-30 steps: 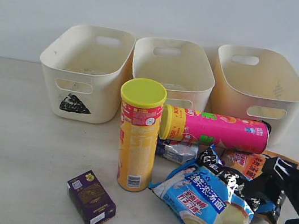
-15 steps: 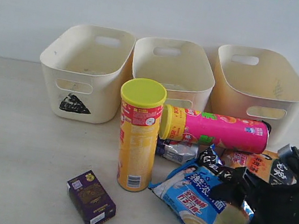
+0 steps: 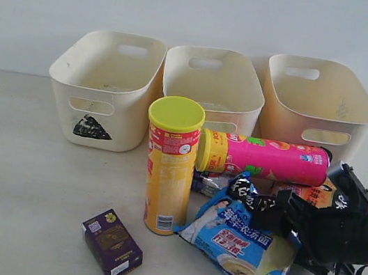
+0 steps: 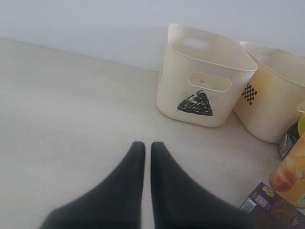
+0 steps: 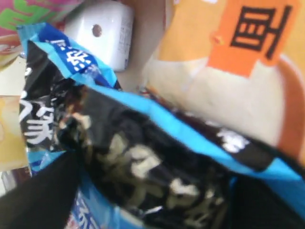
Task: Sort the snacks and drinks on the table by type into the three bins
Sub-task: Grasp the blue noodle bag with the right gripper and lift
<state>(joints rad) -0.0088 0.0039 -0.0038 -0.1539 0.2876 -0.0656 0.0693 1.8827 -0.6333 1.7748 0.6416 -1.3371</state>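
The right gripper [image 3: 283, 214] is hanging over the blue noodle packet [image 3: 239, 249] near the table's [image 3: 13, 187] front right corner, jaws standing apart around its crumpled top edge; the left gripper [image 4: 144, 150] is hovering pinched together

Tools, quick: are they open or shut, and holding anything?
Left tool: shut, holding nothing.
Right tool: open, straddling the blue noodle packet; grip cannot be told.

Three cream plastic tubs [image 3: 125, 103] [image 3: 213, 89] [image 3: 319, 111]; two tall cylindrical chip tubes [image 3: 168, 170] [image 3: 272, 161]; two crinkly noodle packets [image 3: 236, 246] [image 3: 312, 194]; one small purple box [image 3: 112, 244]; one white-blue pouch [image 3: 208, 182].
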